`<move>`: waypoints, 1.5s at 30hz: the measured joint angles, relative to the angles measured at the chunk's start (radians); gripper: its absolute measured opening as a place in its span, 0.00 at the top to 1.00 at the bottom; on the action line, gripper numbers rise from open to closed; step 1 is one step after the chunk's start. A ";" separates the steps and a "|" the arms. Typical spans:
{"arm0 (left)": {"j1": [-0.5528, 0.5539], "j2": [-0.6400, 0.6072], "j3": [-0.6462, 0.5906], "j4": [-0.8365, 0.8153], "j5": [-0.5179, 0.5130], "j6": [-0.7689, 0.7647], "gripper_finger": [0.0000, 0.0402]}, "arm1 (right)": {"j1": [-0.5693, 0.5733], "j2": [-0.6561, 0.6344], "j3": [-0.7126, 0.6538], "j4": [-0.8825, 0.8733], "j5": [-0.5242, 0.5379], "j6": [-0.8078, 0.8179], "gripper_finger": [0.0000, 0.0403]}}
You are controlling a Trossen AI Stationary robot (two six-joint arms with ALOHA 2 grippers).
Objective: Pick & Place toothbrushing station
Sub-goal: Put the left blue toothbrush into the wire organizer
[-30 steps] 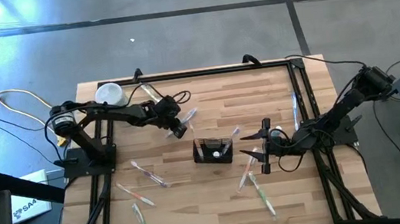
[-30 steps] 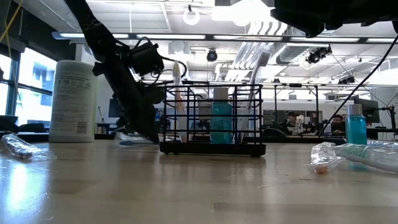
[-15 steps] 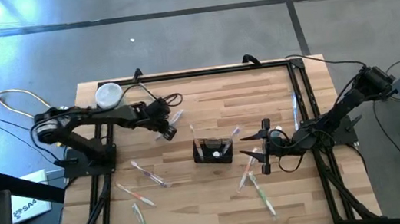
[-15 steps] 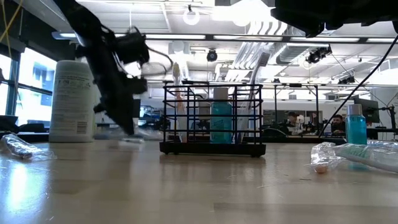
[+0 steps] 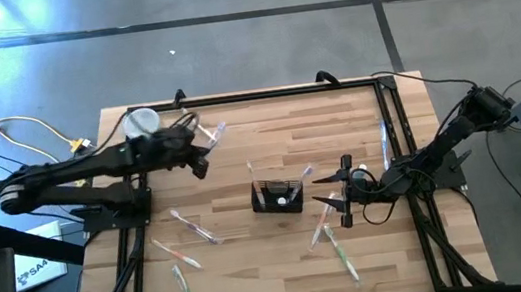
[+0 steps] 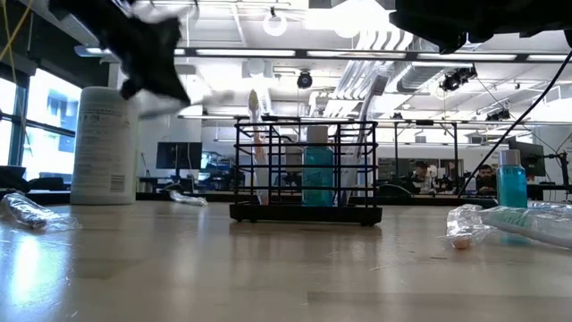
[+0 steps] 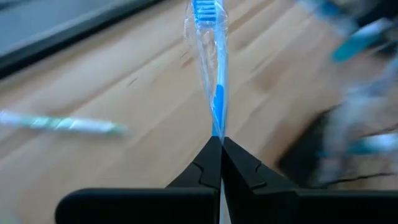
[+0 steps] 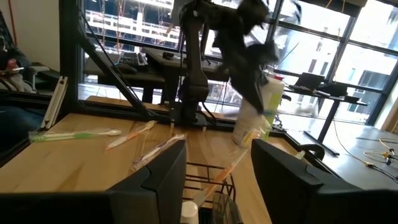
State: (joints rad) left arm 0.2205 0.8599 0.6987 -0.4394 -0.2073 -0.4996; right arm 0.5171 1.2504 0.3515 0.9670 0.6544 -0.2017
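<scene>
Your black wire toothbrush holder (image 5: pixel 277 196) stands upright near the middle of the wooden counter (image 5: pixel 275 255). That is the toothbrushing station. It already holds a few things: a white toothbrush (image 6: pixel 256 143) and a small blue bottle (image 6: pixel 317 175) stand inside it.

Your left hand (image 5: pixel 196 146) is up in the air, well apart from the holder, near the tall white tub with a lid (image 5: pixel 142 123). It is clenched tight on a blue toothbrush in a clear wrapper (image 7: pixel 208 68), which sticks out past the fingertips.

Your right hand (image 5: pixel 340 196) waits just beside the holder, on the other side. Its fingers are spread and hold nothing.

So the job looks partly done. You need to bring this brush to the holder and drop it in. More wrapped toothbrushes (image 5: pixel 187 263) lie on the counter around the holder, so there is plenty left.
</scene>
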 joint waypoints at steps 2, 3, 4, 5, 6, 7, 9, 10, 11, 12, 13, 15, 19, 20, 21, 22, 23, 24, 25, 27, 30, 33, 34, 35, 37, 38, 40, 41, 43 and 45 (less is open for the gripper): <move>-0.048 -0.054 0.001 0.051 -0.002 0.001 1.00 | 0.000 0.000 0.000 0.000 0.000 0.000 0.57; -0.076 -0.073 0.002 0.080 -0.008 0.007 1.00 | 0.000 0.000 0.000 0.001 0.000 -0.001 0.57; -0.105 -0.087 0.002 0.110 -0.008 0.017 1.00 | 0.000 0.000 0.000 0.002 0.000 -0.002 0.57; -0.135 -0.094 0.002 0.147 -0.008 0.027 1.00 | 0.000 0.000 0.000 0.003 0.000 -0.002 0.57; -0.164 -0.097 0.002 0.190 -0.009 0.043 1.00 | 0.000 0.000 0.000 0.005 0.000 -0.003 0.57; -0.196 -0.098 0.002 0.226 -0.010 0.063 1.00 | 0.000 0.000 0.000 0.010 0.000 -0.003 0.57; -0.261 -0.093 0.002 0.307 -0.012 0.109 1.00 | 0.000 0.000 0.000 0.023 -0.004 -0.004 0.57; -0.294 -0.085 0.002 0.353 -0.012 0.128 1.00 | 0.000 0.000 0.000 0.029 -0.006 -0.004 0.57; -0.325 -0.072 0.002 0.394 -0.013 0.146 1.00 | 0.000 0.000 0.000 0.040 -0.006 -0.004 0.57; -0.353 -0.056 0.002 0.433 -0.014 0.165 1.00 | 0.000 0.000 0.000 0.056 -0.007 -0.004 0.57; -0.379 -0.037 0.002 0.469 -0.014 0.190 1.00 | 0.000 0.000 0.000 0.079 -0.010 -0.005 0.57; -0.425 0.006 0.002 0.533 -0.013 0.239 1.00 | -0.002 0.000 0.000 0.113 -0.043 -0.024 0.57; -0.483 0.122 0.003 0.647 -0.013 0.293 1.00 | -0.003 0.000 0.000 0.179 -0.088 -0.057 0.57; -0.490 0.162 0.003 0.679 -0.012 0.296 1.00 | -0.007 0.000 0.000 0.182 -0.090 -0.057 0.56; -0.492 0.206 0.003 0.728 -0.005 0.305 1.00 | -0.013 0.000 0.002 0.181 -0.090 -0.052 0.56; -0.490 0.245 0.003 0.779 0.014 0.318 1.00 | -0.021 0.000 0.003 0.177 -0.097 -0.044 0.54; -0.490 0.284 0.003 0.836 0.037 0.336 1.00 | -0.029 0.000 0.003 0.177 -0.113 -0.034 0.53; -0.490 0.318 0.003 0.893 0.061 0.350 1.00 | -0.036 0.000 0.003 0.177 -0.131 -0.025 0.51; -0.489 0.347 0.003 0.938 0.082 0.362 1.00 | -0.042 0.000 0.003 0.179 -0.146 -0.011 0.48; -0.486 0.394 0.003 1.012 0.097 0.380 1.00 | -0.055 0.000 0.004 0.179 -0.165 0.016 0.43; -0.480 0.424 0.003 1.042 0.101 0.410 1.00 | -0.067 0.000 0.004 0.189 -0.163 0.041 0.37; -0.480 0.422 0.003 1.061 0.101 0.419 1.00 | -0.077 0.000 0.004 0.193 -0.192 0.058 0.33; -0.482 0.422 0.003 1.068 0.101 0.421 1.00 | -0.082 0.000 0.004 0.193 -0.215 0.059 0.33; -0.483 0.427 0.003 1.082 0.102 0.425 1.00 | -0.087 0.000 0.004 0.193 -0.242 0.060 0.33; -0.483 0.447 0.003 1.130 0.113 0.445 1.00 | -0.097 0.000 0.004 0.193 -0.294 0.078 0.33; -0.483 0.459 0.003 1.154 0.124 0.452 1.00 | -0.102 0.000 0.004 0.193 -0.313 0.093 0.33; -0.482 0.496 0.003 1.227 0.139 0.454 1.00 | -0.109 0.000 0.004 0.196 -0.329 0.121 0.34; -0.482 0.514 0.003 1.253 0.142 0.454 1.00 | -0.111 0.000 0.004 0.197 -0.333 0.128 0.35; -0.482 0.538 0.003 1.281 0.143 0.464 1.00 | -0.113 0.000 0.004 0.197 -0.355 0.130 0.36; -0.482 0.559 0.004 1.306 0.148 0.471 1.00 | -0.112 0.000 0.004 0.197 -0.408 0.130 0.36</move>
State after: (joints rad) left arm -0.2619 1.4194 0.7029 0.8669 -0.0589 -0.0287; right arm 0.4049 1.2499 0.3557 1.1637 0.2464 -0.0719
